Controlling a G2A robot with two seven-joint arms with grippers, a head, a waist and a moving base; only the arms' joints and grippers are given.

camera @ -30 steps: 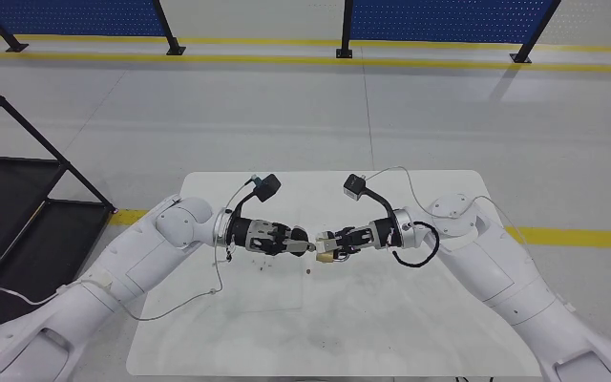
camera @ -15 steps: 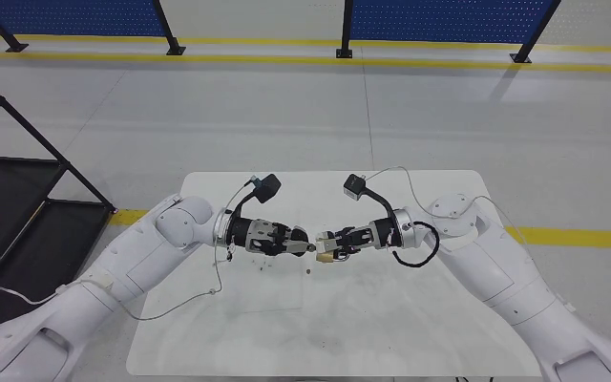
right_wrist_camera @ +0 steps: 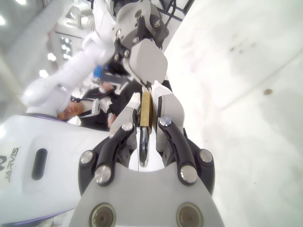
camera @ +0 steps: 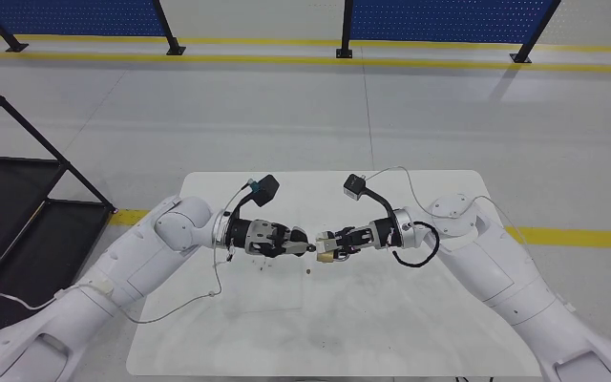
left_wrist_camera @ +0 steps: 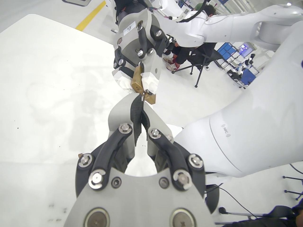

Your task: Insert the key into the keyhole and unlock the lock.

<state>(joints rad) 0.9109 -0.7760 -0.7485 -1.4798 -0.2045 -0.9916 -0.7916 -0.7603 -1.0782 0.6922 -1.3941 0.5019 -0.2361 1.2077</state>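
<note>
A small brass padlock with a silver shackle is clamped between the fingers of my right gripper, held above the middle of the white table. In the top view the padlock faces my left gripper. My left gripper is shut on a small key, of which just the tip shows. The key's tip touches the bottom end of the padlock at its keyhole. How deep the key sits I cannot tell.
A small dark speck lies on the table just below the two grippers. A black metal rack stands off the table's left side. Blue barrier panels line the far floor.
My left gripper has turned slightly, with the key staying at the padlock. The right arm has held still.
</note>
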